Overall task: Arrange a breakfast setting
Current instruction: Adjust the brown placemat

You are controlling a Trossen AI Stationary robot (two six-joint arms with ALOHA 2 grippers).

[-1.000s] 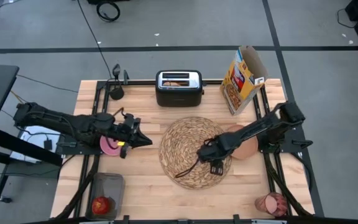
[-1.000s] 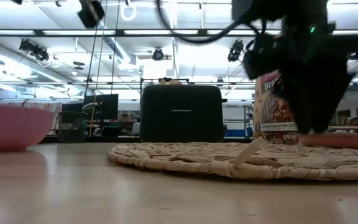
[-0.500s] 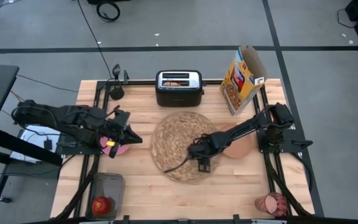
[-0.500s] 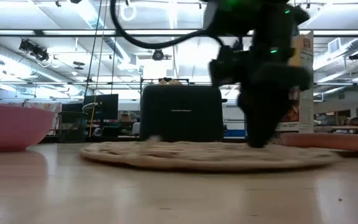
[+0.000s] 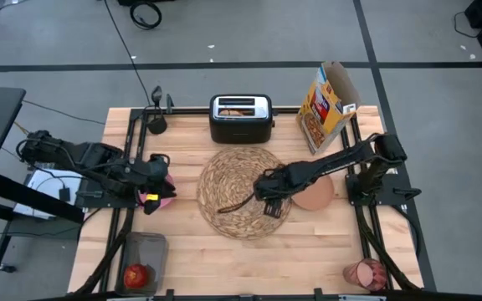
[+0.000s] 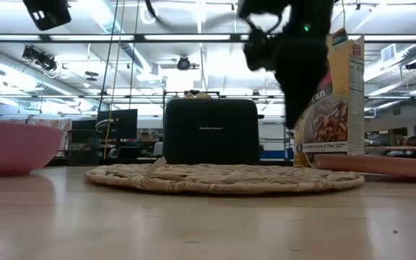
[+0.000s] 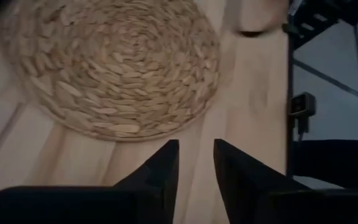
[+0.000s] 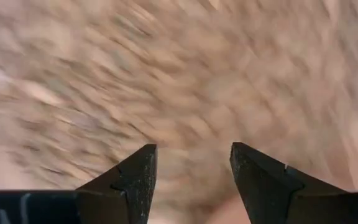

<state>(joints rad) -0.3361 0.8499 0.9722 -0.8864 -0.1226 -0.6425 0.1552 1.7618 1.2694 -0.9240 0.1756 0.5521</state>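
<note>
The round woven straw placemat [image 5: 239, 194] lies flat on the table's middle; it also shows in the low view [image 6: 222, 177] and the left wrist view [image 7: 114, 68]. My right gripper [image 5: 270, 199] is open above its right part, lifted clear of it [image 8: 192, 168]. The salmon-brown plate [image 5: 316, 197] lies just right of the mat. My left gripper [image 5: 164, 178] hovers over the pink bowl [image 5: 162, 199] at the table's left, its fingers a narrow gap apart [image 7: 194, 163]. The red apple [image 5: 137, 274] sits in a dark basket. The pink tumbler [image 5: 365, 272] is at the near right. A dark spoon-like utensil stands in the black holder at the far left.
The black toaster [image 5: 241, 117] stands at the far edge behind the mat, the yellow cereal box [image 5: 325, 104] to its right. The dark basket [image 5: 143, 261] sits at the near left corner. Bare wood lies near the mat's front.
The placemat has slid along the table toward its left and far edges, away from the plate, with my right gripper on it. My right gripper has then risen clear of the mat. My left gripper has drawn back toward the table's left edge, over the pink bowl.
</note>
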